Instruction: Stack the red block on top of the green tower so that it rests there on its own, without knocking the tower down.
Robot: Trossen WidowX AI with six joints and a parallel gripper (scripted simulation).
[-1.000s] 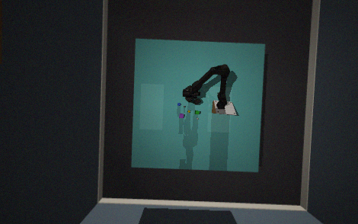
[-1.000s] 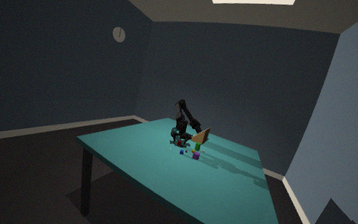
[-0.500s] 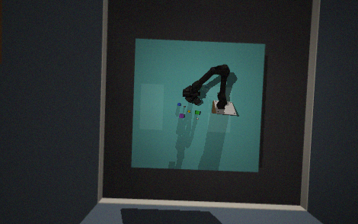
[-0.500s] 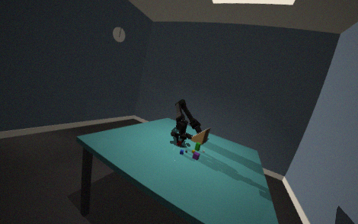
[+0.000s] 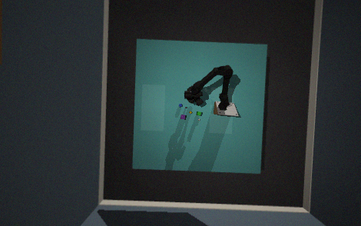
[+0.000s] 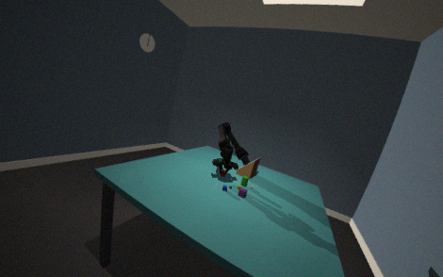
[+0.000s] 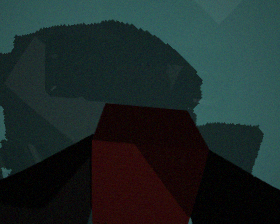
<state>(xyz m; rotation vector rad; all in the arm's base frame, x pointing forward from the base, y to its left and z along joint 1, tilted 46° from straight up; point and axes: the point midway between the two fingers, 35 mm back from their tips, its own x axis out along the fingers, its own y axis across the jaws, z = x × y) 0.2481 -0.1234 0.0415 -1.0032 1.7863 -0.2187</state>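
1. Clenched on the small red cube [image 7: 145, 169], the black two-fingered pincer [image 7: 140, 185] has a dark finger pressed to each side of it in the wrist view, lower centre of the frame.
2. From the exterior view the pincer sits low over the teal table top [image 6: 173, 188], mid-frame, with a speck of red at its tip; whether the cube has left the surface cannot be told.
3. Just right of and below it in that view stands the green block tower [image 6: 244, 181], close beside the robot's tan base plate [image 6: 250, 168].
4. Lower still lie a small blue piece [image 6: 224, 187] and a purple cube [image 6: 242, 191], near the tower but apart from it.
5. Seen from the top view, the tower [image 5: 199, 113] sits below the arm's wrist, so the carry looks short.
6. Risk: the cube looks turned in the grasp, one corner towards the camera, so it may be pinched off-square and could twist or slip when lifted.
7. Risk: a low sideways swing could drive cube or finger into the tower's side and topple it.
8. Risk: letting go off-centre or tilted could leave the cube sliding off the narrow top.
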